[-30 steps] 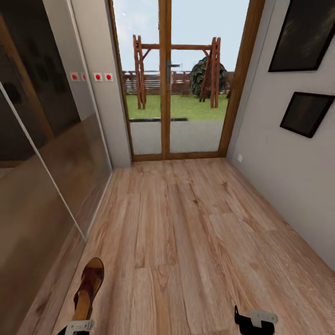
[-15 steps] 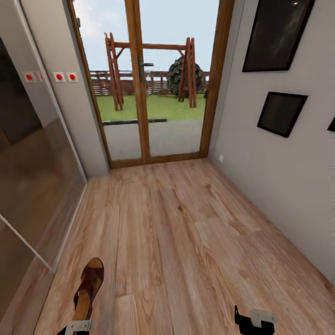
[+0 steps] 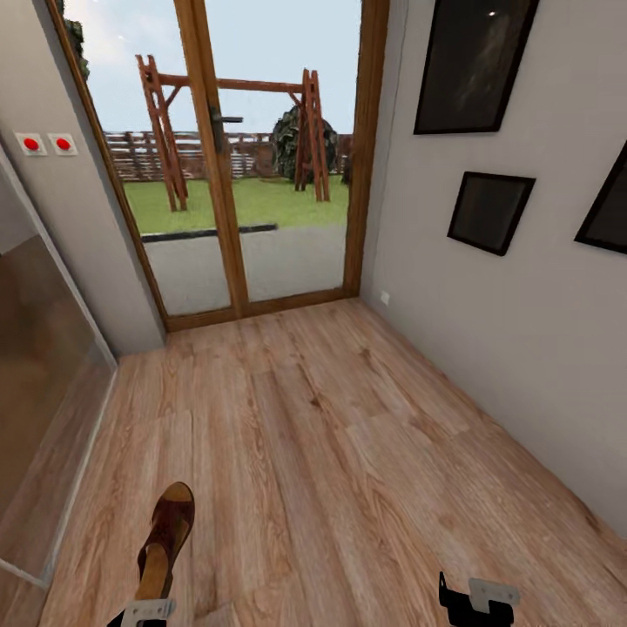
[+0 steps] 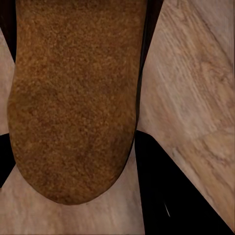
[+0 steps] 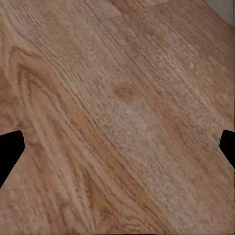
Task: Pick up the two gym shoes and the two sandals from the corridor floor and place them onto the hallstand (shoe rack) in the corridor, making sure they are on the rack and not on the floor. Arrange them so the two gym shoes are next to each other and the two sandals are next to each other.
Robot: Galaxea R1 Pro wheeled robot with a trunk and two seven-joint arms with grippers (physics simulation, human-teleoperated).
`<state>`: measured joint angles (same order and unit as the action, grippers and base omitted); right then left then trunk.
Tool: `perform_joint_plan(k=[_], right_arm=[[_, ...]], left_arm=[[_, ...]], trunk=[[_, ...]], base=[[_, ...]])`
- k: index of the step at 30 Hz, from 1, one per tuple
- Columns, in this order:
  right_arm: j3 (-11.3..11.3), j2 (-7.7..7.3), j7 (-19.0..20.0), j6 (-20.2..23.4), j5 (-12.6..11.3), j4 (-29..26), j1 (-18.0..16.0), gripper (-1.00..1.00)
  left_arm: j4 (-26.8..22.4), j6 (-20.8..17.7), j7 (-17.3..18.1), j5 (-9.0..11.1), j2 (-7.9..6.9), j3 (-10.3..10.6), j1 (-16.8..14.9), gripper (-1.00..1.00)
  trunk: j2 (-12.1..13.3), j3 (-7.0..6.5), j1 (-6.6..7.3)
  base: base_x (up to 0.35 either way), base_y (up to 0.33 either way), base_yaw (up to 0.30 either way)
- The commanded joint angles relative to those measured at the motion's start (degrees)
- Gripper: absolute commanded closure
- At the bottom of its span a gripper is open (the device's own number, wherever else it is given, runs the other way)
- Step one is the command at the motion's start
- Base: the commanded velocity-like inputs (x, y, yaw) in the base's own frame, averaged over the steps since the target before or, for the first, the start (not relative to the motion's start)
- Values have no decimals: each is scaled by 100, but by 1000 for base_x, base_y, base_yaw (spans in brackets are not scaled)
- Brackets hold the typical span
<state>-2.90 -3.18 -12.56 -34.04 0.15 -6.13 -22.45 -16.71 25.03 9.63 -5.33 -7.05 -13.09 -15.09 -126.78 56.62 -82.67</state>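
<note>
One sandal (image 3: 165, 538) is clamped in the left claw (image 3: 144, 610) at the near left, its toe pointing away toward the far end of the corridor. From the left wrist, its tan-brown footbed (image 4: 73, 98) lies between the two dark fingers (image 4: 166, 196), with wood planks behind it. Its dark-brown straps show in the head view, and it is carried above the floor (image 3: 331, 453). At the near right, the right claw (image 3: 477, 601) hangs over bare planks; from its wrist the two fingertips (image 5: 10, 152) stand wide apart with nothing between them. Beyond, the wood-grain floor runs to a wooden-framed glass door (image 3: 226, 165) at the far end, with grass and a swing frame outside. Three dark framed pictures (image 3: 488, 211) hang on the right wall. Glossy panels (image 3: 35, 366) line the left wall, and two red-dotted switches (image 3: 48, 144) sit beside the door.
</note>
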Motion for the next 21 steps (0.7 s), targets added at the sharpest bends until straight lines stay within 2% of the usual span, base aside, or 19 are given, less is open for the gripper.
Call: perform_joint_plan(k=[1,21], right_arm=[[-26,2,8,-24,3,6,-5,-100],[-26,2,8,-24,3,6,-5,-100]], left_arm=[[1,20,32,-74,2,-53,-3,100],[1,20,34,-74,2,-53,-3,100]], trunk=[[-2,5,0],[-2,5,0]], base=[[62,110,-268],[11,19,-268]])
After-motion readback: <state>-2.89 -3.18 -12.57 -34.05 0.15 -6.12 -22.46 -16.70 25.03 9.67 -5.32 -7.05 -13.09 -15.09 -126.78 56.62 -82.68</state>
